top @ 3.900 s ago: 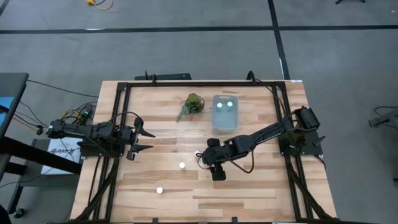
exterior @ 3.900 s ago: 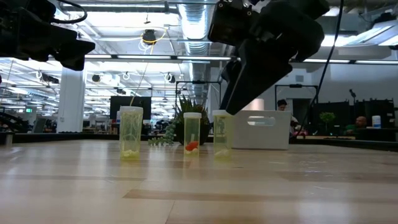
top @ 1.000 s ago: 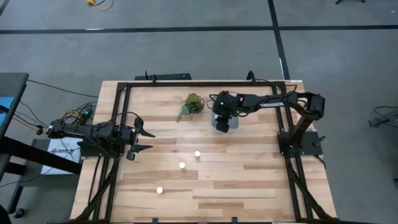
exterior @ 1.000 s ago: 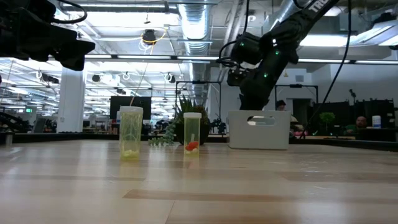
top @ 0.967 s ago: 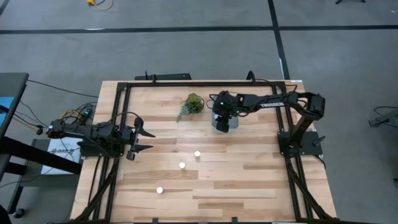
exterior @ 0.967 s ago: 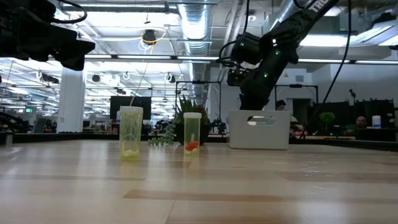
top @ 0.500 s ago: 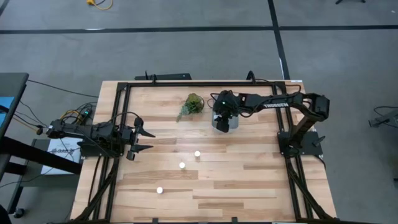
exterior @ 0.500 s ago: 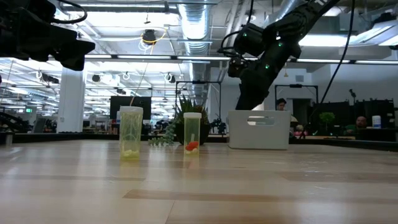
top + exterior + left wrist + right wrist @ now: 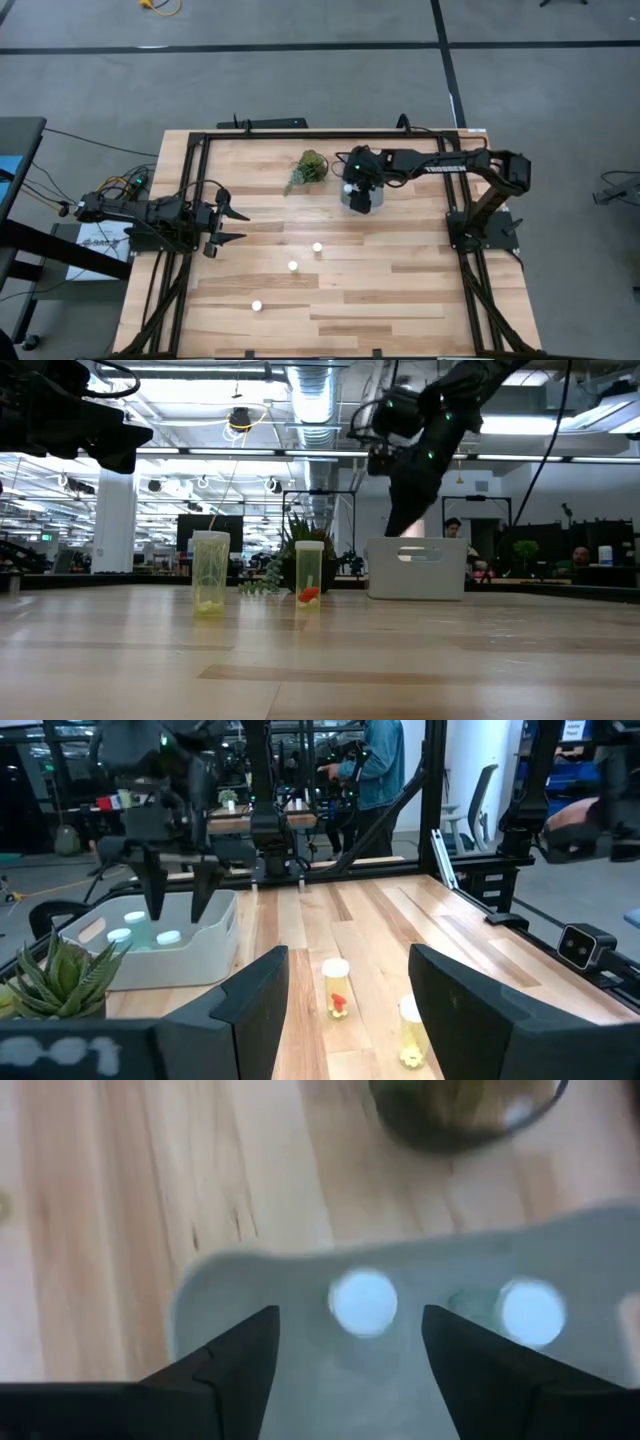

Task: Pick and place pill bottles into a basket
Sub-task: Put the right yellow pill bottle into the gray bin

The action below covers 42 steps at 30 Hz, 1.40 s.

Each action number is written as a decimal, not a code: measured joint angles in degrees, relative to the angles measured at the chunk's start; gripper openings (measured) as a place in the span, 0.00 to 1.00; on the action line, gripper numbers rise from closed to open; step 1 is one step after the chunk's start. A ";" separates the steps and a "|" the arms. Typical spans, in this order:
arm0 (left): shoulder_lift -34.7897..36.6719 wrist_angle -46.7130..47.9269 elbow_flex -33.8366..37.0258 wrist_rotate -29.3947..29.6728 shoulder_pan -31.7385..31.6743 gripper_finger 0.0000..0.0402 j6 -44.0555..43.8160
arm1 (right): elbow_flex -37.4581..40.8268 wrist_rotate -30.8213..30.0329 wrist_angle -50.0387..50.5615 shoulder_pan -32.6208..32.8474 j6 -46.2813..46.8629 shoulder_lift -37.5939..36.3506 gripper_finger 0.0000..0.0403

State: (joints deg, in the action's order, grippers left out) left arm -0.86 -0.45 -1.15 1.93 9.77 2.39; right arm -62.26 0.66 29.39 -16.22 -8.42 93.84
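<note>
Basket (image 9: pixel 361 197) sits directly under right gripper (image 9: pixel 350 184), white bottle caps inside (image 9: pixel 168 936). Right gripper hovers above basket, fingers (image 9: pixel 155 888) spread apart, holding nothing. Three pill bottles (image 9: pixel 317 247) stand on table (image 9: pixel 400 290) well apart from it, toward the near edge. Plant sprig (image 9: pixel 309 168) just beside basket. Left gripper (image 9: pixel 225 226) parked at table's left side, jaws apart, empty.

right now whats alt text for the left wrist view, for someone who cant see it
The right gripper hangs open above the basket, where three white-capped pill bottles lie. Closer in, two more pill bottles stand on the wooden table between the left gripper's open fingers, with a plant beside the basket.
</note>
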 joint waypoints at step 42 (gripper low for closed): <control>-0.36 0.02 0.00 -0.05 -0.01 0.50 0.01 | -4.83 -2.45 -15.28 25.07 9.56 10.50 0.60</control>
State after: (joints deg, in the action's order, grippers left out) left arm -1.21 -0.43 -1.15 1.89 9.76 2.40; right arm -67.09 -1.79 14.11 8.85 1.14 104.35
